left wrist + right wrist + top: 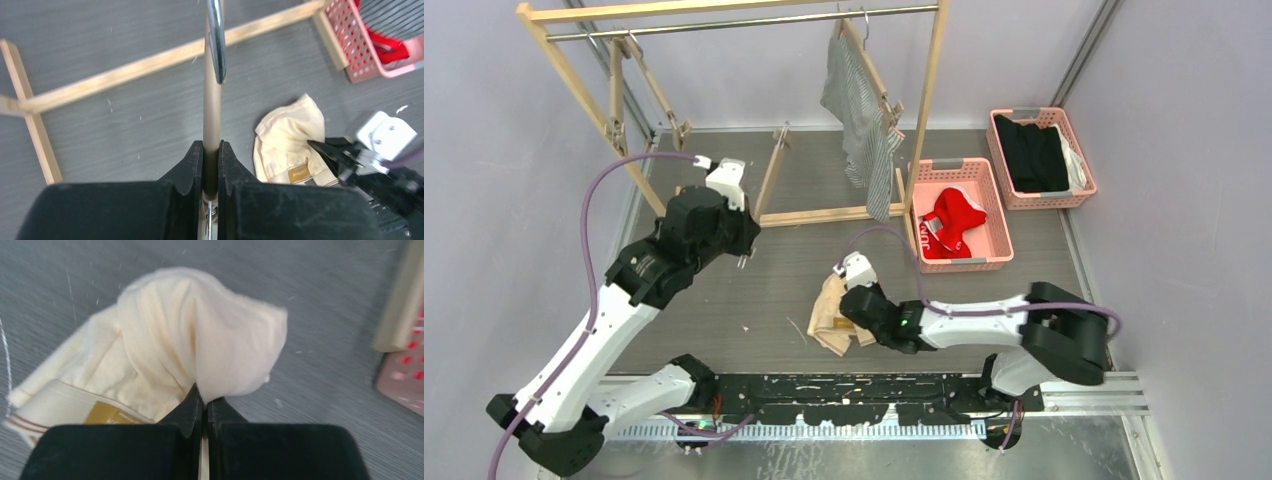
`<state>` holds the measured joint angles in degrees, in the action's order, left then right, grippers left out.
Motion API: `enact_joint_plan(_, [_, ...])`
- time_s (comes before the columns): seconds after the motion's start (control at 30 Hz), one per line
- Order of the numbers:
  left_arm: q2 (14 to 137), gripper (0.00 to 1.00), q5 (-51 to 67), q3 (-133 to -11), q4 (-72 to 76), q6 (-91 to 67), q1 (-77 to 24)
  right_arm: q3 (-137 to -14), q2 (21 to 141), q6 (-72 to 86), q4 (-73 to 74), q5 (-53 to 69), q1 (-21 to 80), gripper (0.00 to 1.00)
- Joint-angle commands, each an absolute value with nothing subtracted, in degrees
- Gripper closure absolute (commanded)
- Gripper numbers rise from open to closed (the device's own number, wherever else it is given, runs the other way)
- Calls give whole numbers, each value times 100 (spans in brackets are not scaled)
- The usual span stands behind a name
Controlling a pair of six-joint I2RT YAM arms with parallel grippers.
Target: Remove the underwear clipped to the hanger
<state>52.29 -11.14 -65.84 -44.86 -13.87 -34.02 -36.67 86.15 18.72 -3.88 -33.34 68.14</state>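
Grey tabletop [724, 330] | beige shorts [165, 340] crumpled, gold label [102, 414] showing | right gripper [204, 400] pinches them | left gripper [211, 150] clamps hanger [212, 115]

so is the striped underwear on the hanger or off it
On the hanger: the striped underwear hangs down from the wooden hanger, which hangs on the rail.

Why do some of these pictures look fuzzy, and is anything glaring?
Right wrist view: the beige shorts and pink basket are softly blurred. Left wrist view: the hanger is out of focus, its hook gleaming. Top view: sharp, evenly lit.
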Motion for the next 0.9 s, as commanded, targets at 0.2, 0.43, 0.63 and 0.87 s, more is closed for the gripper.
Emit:
enact_joint_plan(0.2, [6546, 100, -1563, -8620, -3824, -881, -3704, -3994, 5463, 2066, 936, -6518, 6820, 99])
enact_joint_plan(0.43, [7462, 100, -1492, -9580, -4121, -933, -3698, -4507, 4439, 1314, 961, -8144, 6314, 99])
enact_joint_plan(0.63, [7686, 100, -1648, -9985, -4186, -914, -3700, -4522, 4006, -134, -599, -7159, 4964, 99])
enact_joint_plan(0.87, [7706, 100, -1768, -10055, -4164, -856, -3696, -4902, 4784, -66, -846, -6237, 3614, 99])
